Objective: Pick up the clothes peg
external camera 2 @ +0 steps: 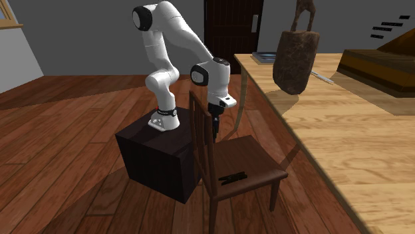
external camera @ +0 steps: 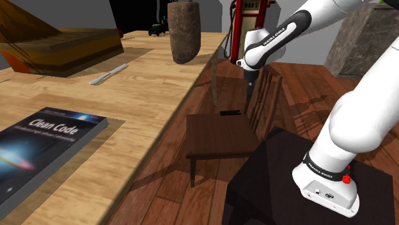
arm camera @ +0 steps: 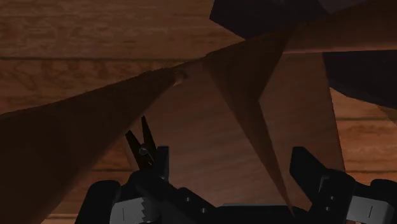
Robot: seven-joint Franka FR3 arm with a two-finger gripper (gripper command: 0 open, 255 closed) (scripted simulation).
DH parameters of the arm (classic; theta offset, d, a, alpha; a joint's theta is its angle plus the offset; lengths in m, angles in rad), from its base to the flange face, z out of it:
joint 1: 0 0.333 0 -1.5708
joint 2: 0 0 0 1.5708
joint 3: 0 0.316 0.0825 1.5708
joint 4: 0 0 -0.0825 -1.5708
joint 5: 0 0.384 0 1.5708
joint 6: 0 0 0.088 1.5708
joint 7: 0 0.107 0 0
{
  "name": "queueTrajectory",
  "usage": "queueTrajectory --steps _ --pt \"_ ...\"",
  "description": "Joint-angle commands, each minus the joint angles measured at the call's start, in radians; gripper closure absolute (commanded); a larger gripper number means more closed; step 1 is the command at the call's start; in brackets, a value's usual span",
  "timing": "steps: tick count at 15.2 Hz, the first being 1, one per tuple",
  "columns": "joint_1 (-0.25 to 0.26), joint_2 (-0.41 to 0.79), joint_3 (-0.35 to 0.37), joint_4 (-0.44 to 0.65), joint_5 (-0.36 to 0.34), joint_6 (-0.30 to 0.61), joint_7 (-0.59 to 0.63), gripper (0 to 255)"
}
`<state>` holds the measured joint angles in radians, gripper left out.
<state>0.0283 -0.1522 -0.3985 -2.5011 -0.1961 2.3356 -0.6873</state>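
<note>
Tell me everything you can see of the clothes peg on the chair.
The clothes peg is small, slim and all black; its material is unclear. It lies flat on the dark wooden chair seat, near one edge, touching only the seat. The wrist view shows two prongs spreading in a V. The open pincer hangs above the seat, apart from it.

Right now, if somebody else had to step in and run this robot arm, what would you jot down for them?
Gripper: open, fingers apart, holding nothing, hanging above the wooden chair seat close to its backrest.
Clothes peg: black, lying flat near a side edge of that seat, not between the fingers, untouched.
Done: gripper is over the chair; no grasp yet.
Left: line up over the peg, lower, close on it, lift.
</note>
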Motion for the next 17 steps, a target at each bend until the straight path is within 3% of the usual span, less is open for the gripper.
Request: queueTrajectory --steps 1,5,10,15,17 --pt "0.009 0.091 -0.019 0.031 0.040 0.066 -0.077 0" --pt "0.004 0.272 -0.021 0.109 0.154 0.170 -0.241 0" --pt "-0.056 0.487 0.044 0.239 0.292 0.255 -0.431 0" --pt "-0.135 0.685 0.130 0.400 0.364 0.301 -0.566 0" --pt "-0.145 0.712 0.142 0.416 0.370 0.313 -0.576 0"
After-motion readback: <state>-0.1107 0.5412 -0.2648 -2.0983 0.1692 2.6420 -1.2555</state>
